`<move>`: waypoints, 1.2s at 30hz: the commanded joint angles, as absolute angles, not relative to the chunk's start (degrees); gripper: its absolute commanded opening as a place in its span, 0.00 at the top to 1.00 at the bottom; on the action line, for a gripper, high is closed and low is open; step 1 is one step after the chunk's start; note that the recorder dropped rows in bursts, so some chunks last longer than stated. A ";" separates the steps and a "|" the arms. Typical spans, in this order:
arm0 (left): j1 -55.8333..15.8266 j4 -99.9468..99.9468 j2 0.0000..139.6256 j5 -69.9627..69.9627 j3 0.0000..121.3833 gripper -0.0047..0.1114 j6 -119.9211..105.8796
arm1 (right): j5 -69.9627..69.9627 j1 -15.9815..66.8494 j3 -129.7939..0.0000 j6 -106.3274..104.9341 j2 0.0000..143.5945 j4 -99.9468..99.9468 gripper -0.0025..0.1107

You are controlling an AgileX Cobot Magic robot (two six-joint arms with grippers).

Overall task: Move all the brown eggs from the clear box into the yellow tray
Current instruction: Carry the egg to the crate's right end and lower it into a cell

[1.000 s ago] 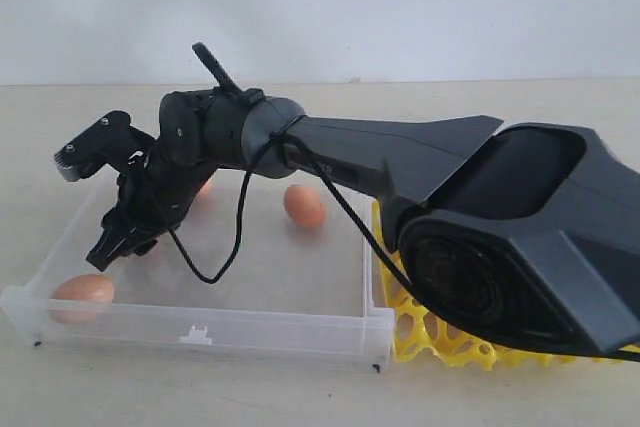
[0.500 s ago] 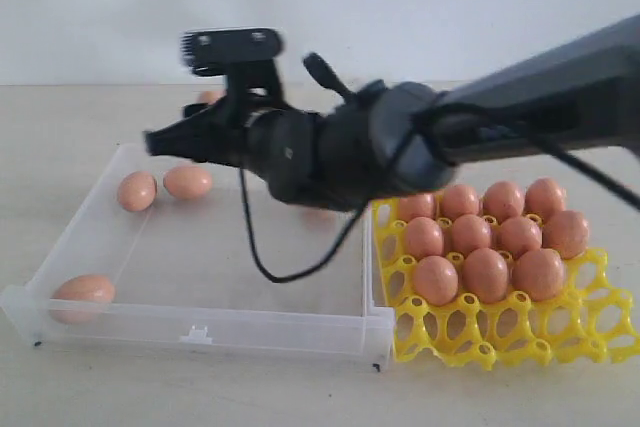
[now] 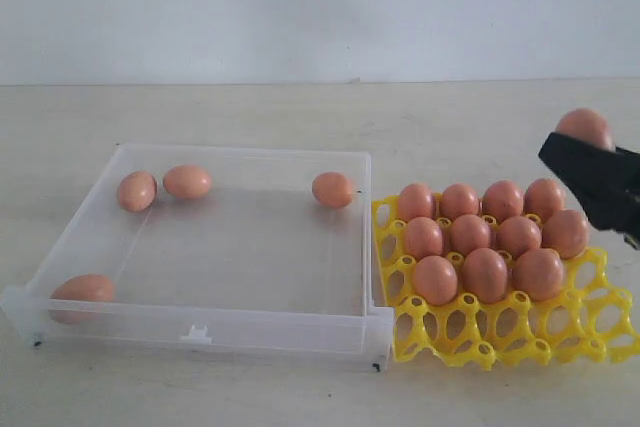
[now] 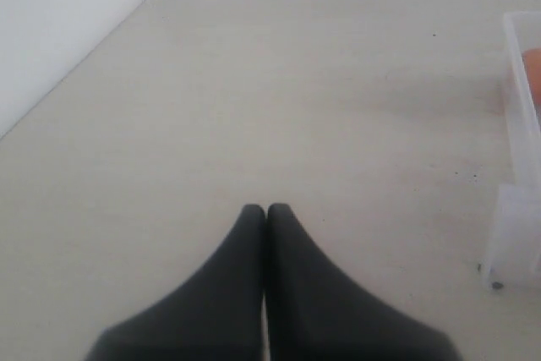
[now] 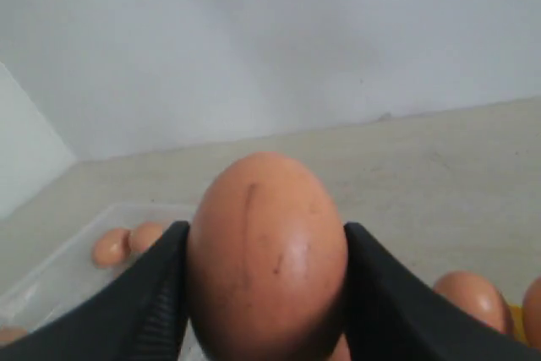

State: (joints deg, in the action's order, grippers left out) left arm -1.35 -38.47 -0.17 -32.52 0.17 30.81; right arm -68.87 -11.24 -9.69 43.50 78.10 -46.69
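End effector of right arm (image 5: 267, 230) clamped on one brown egg (image 5: 267, 259); left end effector (image 4: 266, 208) fully together above bare tabletop (image 4: 279, 99).

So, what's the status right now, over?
Right gripper shut on a brown egg, by yellow tray. Left gripper shut, empty. Four eggs left in clear box. Nothing blocking.

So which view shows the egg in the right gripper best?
The right wrist view: the held egg sits large in the right gripper. The exterior view shows only its top; the left wrist view misses it.
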 commanded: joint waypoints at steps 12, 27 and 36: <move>-1.79 -38.17 0.00 -32.38 0.05 1.00 31.26 | -41.49 -18.25 -9.13 49.75 75.94 -51.45 0.98; -1.79 -38.27 0.00 -32.22 0.05 1.00 31.26 | -47.33 -18.14 -12.74 43.76 91.02 -57.34 0.98; -1.79 -36.84 0.00 -31.52 0.05 1.00 32.35 | -50.07 -18.14 -12.74 38.73 92.05 -52.71 0.98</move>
State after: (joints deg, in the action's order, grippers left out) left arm -1.35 -37.80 -0.17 -32.41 0.17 31.40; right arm -47.99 -18.02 -12.41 40.81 92.03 -54.51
